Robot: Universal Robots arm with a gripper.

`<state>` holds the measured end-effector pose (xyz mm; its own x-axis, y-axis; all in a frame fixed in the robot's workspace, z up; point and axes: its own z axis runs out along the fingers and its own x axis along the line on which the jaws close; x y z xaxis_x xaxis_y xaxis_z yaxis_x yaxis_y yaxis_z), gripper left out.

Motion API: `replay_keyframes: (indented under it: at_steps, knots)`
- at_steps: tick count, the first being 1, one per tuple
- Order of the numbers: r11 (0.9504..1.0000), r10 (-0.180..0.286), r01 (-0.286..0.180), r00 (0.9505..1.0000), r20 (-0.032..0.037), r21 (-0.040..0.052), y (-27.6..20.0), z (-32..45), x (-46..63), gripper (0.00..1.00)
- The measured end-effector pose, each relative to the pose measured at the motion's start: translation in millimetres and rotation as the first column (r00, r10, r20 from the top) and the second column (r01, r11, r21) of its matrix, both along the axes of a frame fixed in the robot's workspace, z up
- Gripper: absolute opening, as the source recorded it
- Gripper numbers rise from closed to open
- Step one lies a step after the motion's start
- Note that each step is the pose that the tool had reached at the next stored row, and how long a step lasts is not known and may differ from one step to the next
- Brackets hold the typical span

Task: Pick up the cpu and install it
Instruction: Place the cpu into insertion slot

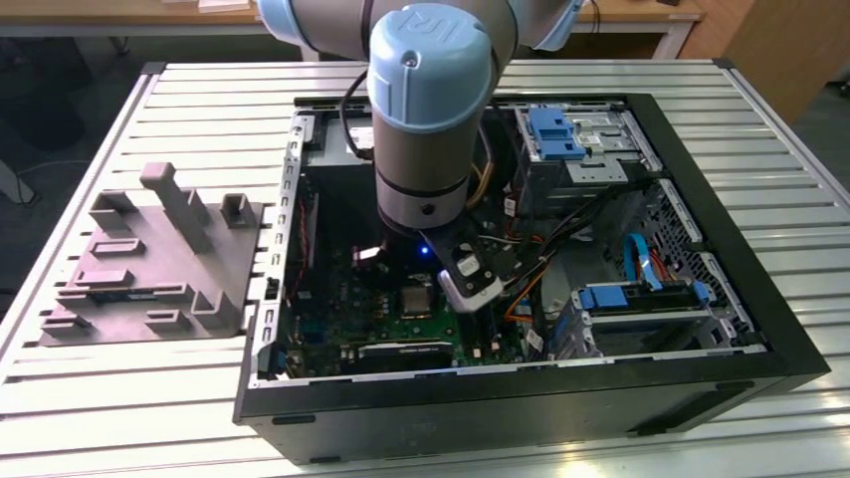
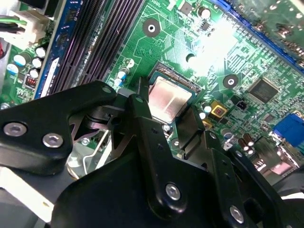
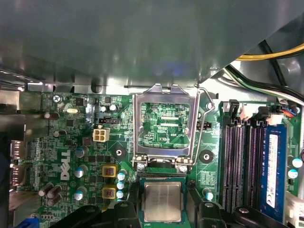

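The cpu point(image 3: 162, 201), a small square chip with a pale metal top, lies flat in the socket of the green motherboard point(image 3: 71, 142). It also shows as the cpu point(image 2: 168, 97) in the second wrist view and the cpu point(image 1: 416, 300) in the exterior view. My gripper point(image 3: 163, 211) is closed on it. One black finger point(image 3: 124, 209) stands at each side of the chip, right against its edge. The socket's metal load plate point(image 3: 164, 95) is flipped up and its lever point(image 3: 204, 118) is raised.
The open black computer case point(image 1: 531, 398) lies on a slatted metal table point(image 1: 133, 398). Memory slots point(image 3: 242, 161), drive cages with blue clips point(image 1: 558, 134) and loose cables point(image 1: 531, 249) crowd round the socket. A grey tray point(image 1: 146, 259) sits at the exterior view's left.
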<state>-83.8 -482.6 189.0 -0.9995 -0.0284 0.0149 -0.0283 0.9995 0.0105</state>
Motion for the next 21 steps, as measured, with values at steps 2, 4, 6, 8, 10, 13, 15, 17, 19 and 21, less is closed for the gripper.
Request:
replay_keyframes:
  at_steps: [2,4,6,8,10,13,15,17,19,21]
  knots:
    - [1.0000,0.000,0.000,1.0000,-0.0007,-0.0006,-0.1,-0.9,-0.1,0.47]
    - [1.0000,0.000,0.000,1.0000,-0.0008,-0.0004,-0.1,-1.3,0.0,0.47]
    - [1.0000,0.000,0.000,1.0000,-0.0006,0.0000,0.0,-1.6,0.0,0.47]
    - [1.0000,0.000,0.000,1.0000,-0.0006,0.0001,0.0,-1.6,0.0,0.47]
    - [1.0000,0.000,0.000,1.0000,-0.0007,0.0001,0.0,-1.5,0.0,0.47]
    - [1.0000,0.000,0.000,1.0000,-0.0006,0.0004,0.1,-1.0,0.1,0.47]
    - [1.0000,0.000,0.000,1.0000,-0.0005,0.0009,0.1,0.2,0.1,0.47]
    - [1.0000,0.000,0.000,1.0000,-0.0009,0.0003,0.1,2.0,0.0,0.47]
    - [1.0000,0.000,0.000,1.0000,-0.0008,0.0005,0.1,2.2,0.1,0.47]
    - [1.0000,0.000,0.000,1.0000,-0.0010,0.0001,0.0,2.7,0.0,0.47]
